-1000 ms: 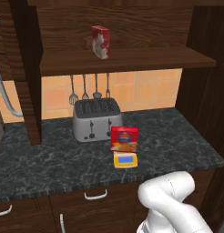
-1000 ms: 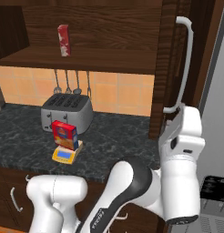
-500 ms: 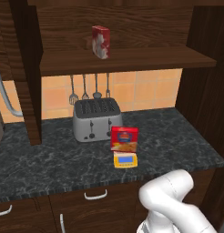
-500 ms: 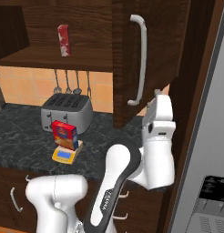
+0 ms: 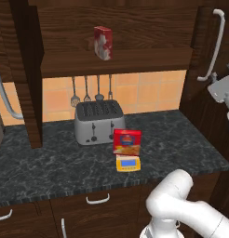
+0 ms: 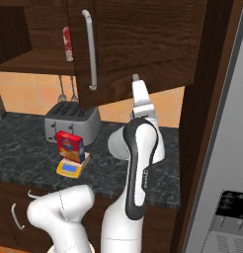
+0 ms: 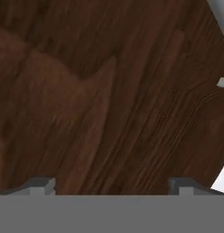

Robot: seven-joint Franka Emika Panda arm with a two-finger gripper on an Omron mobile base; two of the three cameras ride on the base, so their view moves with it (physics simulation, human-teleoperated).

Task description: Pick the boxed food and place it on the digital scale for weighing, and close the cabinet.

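door since before: I've swung the cabinet [image 6: 143,44] door further shut
gripper [image 7: 111,189]: spread wide, empty, facing the door panel close ahead

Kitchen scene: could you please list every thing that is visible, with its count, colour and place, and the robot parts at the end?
boxed food: one, red with yellow picture, standing on the digital scale.
digital scale: one, yellow, on the counter in front of the toaster.
toaster: one, silver, on the counter by the wall.
narrow box: one, red and white, on the cabinet shelf.
utensils: several, grey, hanging under the shelf.
cabinet doors: two, dark brown, silver bar handles, one partly swung.
counter: one, dark speckled.
drawers: dark brown, curved handles, under the counter.
hand: one, white, open, against the door.
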